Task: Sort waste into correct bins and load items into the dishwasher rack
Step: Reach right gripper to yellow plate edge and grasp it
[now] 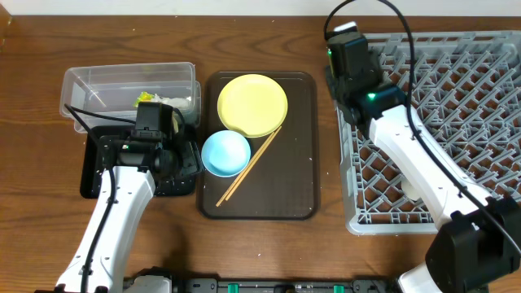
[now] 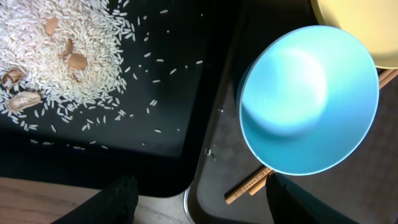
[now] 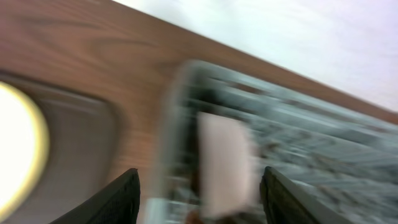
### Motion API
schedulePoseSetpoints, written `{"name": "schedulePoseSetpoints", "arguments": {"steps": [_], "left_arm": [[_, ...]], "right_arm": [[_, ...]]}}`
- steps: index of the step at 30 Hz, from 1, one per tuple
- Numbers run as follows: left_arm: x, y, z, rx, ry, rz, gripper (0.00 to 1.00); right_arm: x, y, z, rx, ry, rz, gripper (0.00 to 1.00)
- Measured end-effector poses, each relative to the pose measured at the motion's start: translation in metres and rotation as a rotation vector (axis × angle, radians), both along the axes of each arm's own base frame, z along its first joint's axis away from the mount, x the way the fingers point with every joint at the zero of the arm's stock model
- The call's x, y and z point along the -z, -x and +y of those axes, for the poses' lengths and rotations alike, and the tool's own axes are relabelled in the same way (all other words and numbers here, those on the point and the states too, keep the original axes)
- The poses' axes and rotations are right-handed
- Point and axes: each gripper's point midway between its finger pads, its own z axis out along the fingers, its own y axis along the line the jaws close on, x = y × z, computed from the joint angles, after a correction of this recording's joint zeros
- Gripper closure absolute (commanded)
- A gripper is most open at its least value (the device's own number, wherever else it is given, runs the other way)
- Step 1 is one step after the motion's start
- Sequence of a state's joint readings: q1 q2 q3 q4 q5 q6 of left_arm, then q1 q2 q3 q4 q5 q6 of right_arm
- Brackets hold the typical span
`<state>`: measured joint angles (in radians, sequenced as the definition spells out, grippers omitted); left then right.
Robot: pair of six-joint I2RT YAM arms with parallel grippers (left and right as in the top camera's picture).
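Heavy motion blur over the dishwasher rack and a pale shape.

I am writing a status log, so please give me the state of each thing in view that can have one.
left claw: open, empty.
right claw: open, above the dishwasher rack corner; view blurred.
blue bowl: upright, empty, on the brown tray.
yellow plate: flat, empty, on the brown tray.
chopsticks: lying on the brown tray.
rice grains: heaped in the black tray.
wrapper: inside the clear tub.
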<state>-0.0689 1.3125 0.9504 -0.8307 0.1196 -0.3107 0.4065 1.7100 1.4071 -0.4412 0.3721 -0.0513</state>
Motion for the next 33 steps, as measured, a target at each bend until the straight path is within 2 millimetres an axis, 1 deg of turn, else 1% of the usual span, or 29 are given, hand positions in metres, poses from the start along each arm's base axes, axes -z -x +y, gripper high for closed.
{"name": "schedulePoseSetpoints", "arguments": {"steps": [1,3,6,8,9,13,16,21,22,24,26,29,31,33], "left_arm": [[0.000,0.000,0.000,0.000,0.000,0.000,0.31],[0.000,0.000,0.000,0.000,0.000,0.000,0.31],[0.000,0.000,0.000,0.000,0.000,0.000,0.31],[0.000,0.000,0.000,0.000,0.000,0.000,0.31],[0.000,0.000,0.000,0.000,0.000,0.000,0.31],[0.000,0.000,0.000,0.000,0.000,0.000,0.31],[0.000,0.000,0.000,0.000,0.000,0.000,0.31],[0.000,0.000,0.000,0.000,0.000,0.000,0.31],[0.000,0.000,0.000,0.000,0.000,0.000,0.31],[0.000,0.000,0.000,0.000,0.000,0.000,0.31],[0.000,0.000,0.000,0.000,0.000,0.000,0.31],[0.000,0.000,0.000,0.000,0.000,0.000,0.31],[0.000,0.000,0.000,0.000,0.001,0.000,0.31],[0.000,0.000,-0.001,0.001,0.004,0.000,0.31]], "right_arm": [[0.004,0.001,0.014,-0.045,-0.069,0.019,0.40],[0.011,0.002,0.034,-0.100,-0.168,0.050,0.41],[0.029,0.004,0.066,-0.157,-0.297,0.110,0.41],[0.048,0.006,0.081,-0.171,-0.342,0.160,0.42],[0.061,0.007,0.090,-0.175,-0.362,0.190,0.44],[0.107,0.008,0.111,-0.155,-0.415,0.277,0.47],[0.135,0.010,0.119,-0.129,-0.434,0.328,0.51],[0.174,0.014,0.119,-0.043,-0.437,0.389,0.59],[0.180,0.015,0.120,-0.032,-0.437,0.396,0.62],[0.190,0.016,0.118,-0.007,-0.435,0.411,0.75],[0.192,0.015,0.117,0.016,-0.441,0.408,0.84],[0.191,0.012,0.117,0.028,-0.453,0.396,0.93],[0.188,0.006,0.119,0.030,-0.472,0.372,0.99],[0.185,0.002,0.120,0.032,-0.483,0.351,0.99]]}}
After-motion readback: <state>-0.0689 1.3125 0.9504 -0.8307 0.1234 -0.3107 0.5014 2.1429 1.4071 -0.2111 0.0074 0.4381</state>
